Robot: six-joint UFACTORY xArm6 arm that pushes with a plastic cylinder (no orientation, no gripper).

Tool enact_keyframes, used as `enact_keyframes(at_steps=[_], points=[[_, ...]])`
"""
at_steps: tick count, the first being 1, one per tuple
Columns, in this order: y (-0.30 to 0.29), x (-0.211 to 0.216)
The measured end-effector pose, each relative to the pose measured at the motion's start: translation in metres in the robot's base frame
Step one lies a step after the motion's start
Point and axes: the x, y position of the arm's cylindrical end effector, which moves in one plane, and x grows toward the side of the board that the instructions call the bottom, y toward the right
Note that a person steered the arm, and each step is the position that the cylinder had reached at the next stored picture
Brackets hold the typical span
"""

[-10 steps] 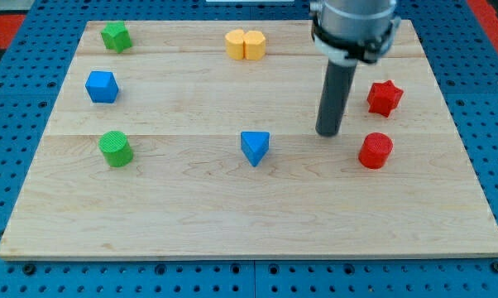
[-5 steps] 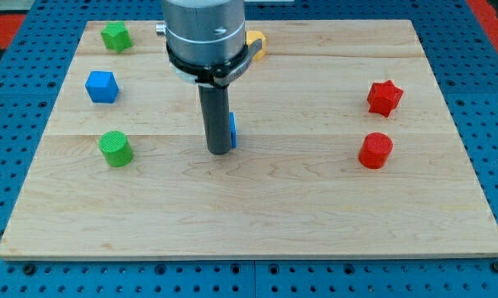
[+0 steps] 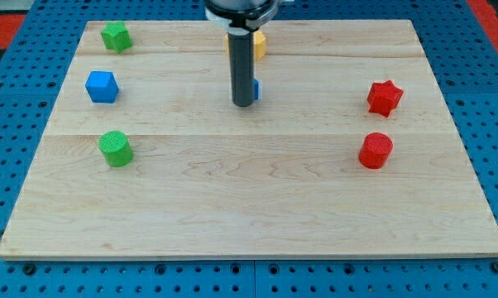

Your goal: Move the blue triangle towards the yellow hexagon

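Note:
My tip rests on the board at the view's top centre. The blue triangle is almost fully hidden behind the rod; only a thin blue sliver shows at the rod's right edge, touching it. The yellow hexagon lies just above, close to the top edge, partly hidden by the rod. The triangle sits a short way below the hexagon.
A green block sits at the top left, a blue cube below it, and a green cylinder lower left. A red star and a red cylinder are at the right. The wooden board lies on blue pegboard.
My tip moved left past the blue triangle, then up and slightly right. The triangle has been pushed from mid-board up to just below the yellow hexagon.

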Motion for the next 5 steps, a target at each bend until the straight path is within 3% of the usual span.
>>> enact_keyframes(at_steps=[3,4,5], points=[[0.018,-0.056],[0.017,-0.044],[0.000,-0.002]])
